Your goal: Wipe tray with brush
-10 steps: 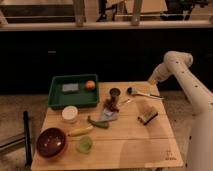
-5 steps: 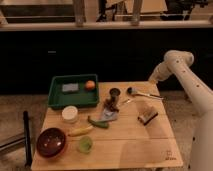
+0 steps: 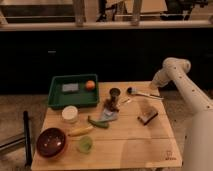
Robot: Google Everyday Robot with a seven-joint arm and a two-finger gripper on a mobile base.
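The dark-green tray (image 3: 56, 98) sits at the table's back left. It holds a grey sponge (image 3: 70, 88) and an orange fruit (image 3: 90, 85). A long-handled brush (image 3: 141, 93) lies on the table at the back right, with its dark head toward the tray. My white arm comes in from the right. Its gripper (image 3: 153, 86) hangs just above the brush's handle end, well to the right of the tray.
A dark cup (image 3: 115, 94) and a blue cloth (image 3: 108, 116) lie mid-table, with a wooden block (image 3: 147, 116) to the right. At the front left are a white cup (image 3: 70, 114), a banana (image 3: 80, 131), a green vegetable (image 3: 98, 122), a green cup (image 3: 85, 144) and a dark-red bowl (image 3: 51, 142).
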